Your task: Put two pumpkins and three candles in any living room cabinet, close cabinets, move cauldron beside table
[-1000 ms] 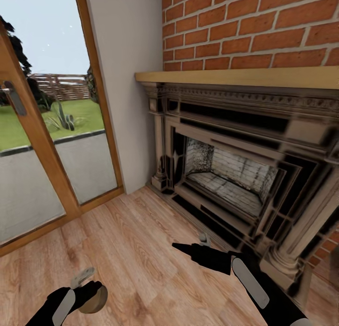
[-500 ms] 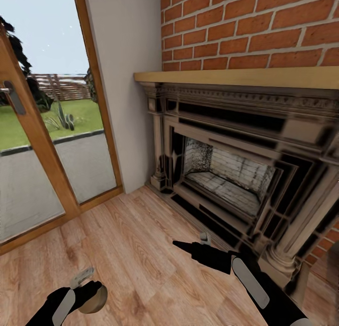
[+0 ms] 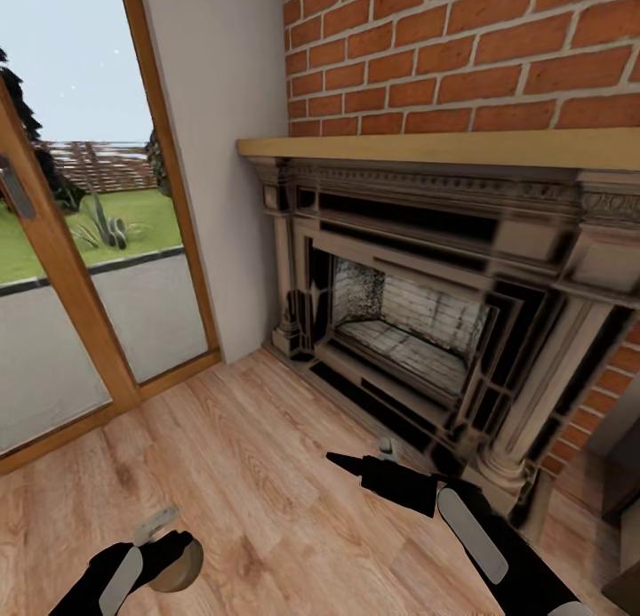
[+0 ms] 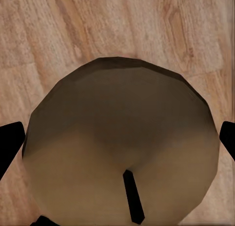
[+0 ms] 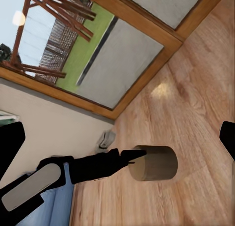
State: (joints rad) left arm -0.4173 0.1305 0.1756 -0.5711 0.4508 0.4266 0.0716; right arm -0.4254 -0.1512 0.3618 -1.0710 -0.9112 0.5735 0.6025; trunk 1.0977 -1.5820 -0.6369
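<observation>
A candle (image 4: 120,152), a squat tan-brown cylinder with a short dark wick, is pinched by the left gripper (image 3: 169,545), whose dark fingertips (image 4: 11,143) are seen pressed against its opposite sides in the left wrist view. In the head view the candle (image 3: 178,564) is held low over the wooden floor (image 3: 249,474), well out from the fireplace (image 3: 418,332) on its window side. From the right wrist camera the same candle (image 5: 152,163) is seen at the end of the left arm, above the floor planks (image 5: 196,103). The right gripper (image 3: 356,467) is held out in front of the fireplace hearth, just above the floor; its dark fingers are spread wide, as shown by the two tips (image 5: 10,143) at opposite edges of the right wrist view with nothing between them. The fireplace has a dark carved surround, a pale brick firebox and a light wooden mantel shelf (image 3: 444,145), and is set into a red brick wall (image 3: 462,56). Beside the fireplace a narrow strip of white wall (image 3: 213,154) is seen, and beyond that a wood-framed glass door (image 3: 80,269), through which grass, a paved strip and a fence can be made out.
</observation>
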